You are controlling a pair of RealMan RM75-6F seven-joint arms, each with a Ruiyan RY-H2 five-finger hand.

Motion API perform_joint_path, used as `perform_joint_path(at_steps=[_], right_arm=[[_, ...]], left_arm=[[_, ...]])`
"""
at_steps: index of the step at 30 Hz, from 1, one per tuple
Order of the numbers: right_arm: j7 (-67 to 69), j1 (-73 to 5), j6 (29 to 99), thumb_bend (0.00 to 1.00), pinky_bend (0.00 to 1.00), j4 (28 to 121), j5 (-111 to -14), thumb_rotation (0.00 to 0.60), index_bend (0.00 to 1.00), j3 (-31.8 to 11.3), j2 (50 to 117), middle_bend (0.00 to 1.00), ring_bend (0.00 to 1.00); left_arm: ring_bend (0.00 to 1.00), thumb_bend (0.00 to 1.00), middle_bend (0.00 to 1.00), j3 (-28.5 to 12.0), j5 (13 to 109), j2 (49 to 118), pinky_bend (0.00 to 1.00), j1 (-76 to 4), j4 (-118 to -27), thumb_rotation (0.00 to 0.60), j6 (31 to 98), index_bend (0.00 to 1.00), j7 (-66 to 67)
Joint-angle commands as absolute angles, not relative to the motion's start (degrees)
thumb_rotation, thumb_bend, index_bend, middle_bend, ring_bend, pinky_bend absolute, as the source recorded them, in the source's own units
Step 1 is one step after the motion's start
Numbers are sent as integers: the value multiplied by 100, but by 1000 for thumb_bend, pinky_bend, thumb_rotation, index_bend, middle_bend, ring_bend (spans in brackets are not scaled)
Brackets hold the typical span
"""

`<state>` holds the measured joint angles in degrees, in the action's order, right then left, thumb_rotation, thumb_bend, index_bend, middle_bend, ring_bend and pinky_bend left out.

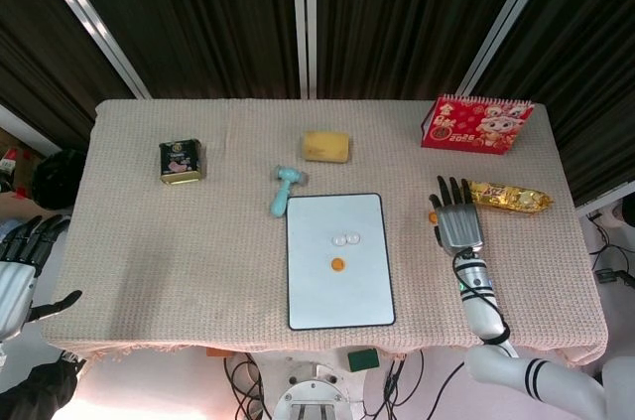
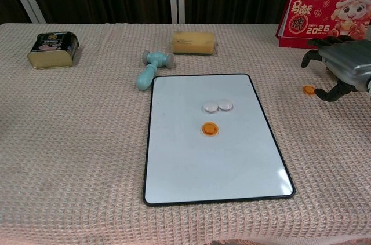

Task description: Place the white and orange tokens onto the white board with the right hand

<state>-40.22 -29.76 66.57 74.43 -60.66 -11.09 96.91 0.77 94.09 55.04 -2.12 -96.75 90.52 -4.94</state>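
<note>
The white board (image 1: 338, 281) (image 2: 214, 158) lies flat in the middle of the table. On it rest two white tokens (image 1: 345, 239) (image 2: 217, 106) side by side and one orange token (image 1: 337, 264) (image 2: 210, 128) just below them. Another orange token (image 2: 309, 90) (image 1: 434, 215) lies on the cloth to the right of the board. My right hand (image 1: 458, 222) (image 2: 343, 66) hovers just right of that token with its fingers spread and nothing in it. My left hand (image 1: 20, 266) hangs beyond the table's left edge, fingers apart and empty.
A teal toy hammer (image 1: 285, 189) (image 2: 152, 68) lies by the board's top left corner. A yellow sponge (image 1: 326, 146), a small tin (image 1: 182, 161), a red calendar (image 1: 476, 123) and a gold snack pack (image 1: 506, 198) stand around the table's far half.
</note>
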Motion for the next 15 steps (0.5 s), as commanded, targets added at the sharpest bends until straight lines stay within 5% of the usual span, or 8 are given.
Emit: perform_joint_path(at_steps=[1,15], right_arm=[[-4161,-3074,6532,357,0,7224,-5855,600,316,-1168,9877,0,0],[-4220,-3176,6471,363,0,6856,-5664,600,396,-1181,10088,0,0]], left_arm=[[0,88,70,72,9409,5499,115,-199,-9660,600,9083,96,-522],[0,88,69,61,9375,5493,115,-205,-9628,600,9069,95,-581]])
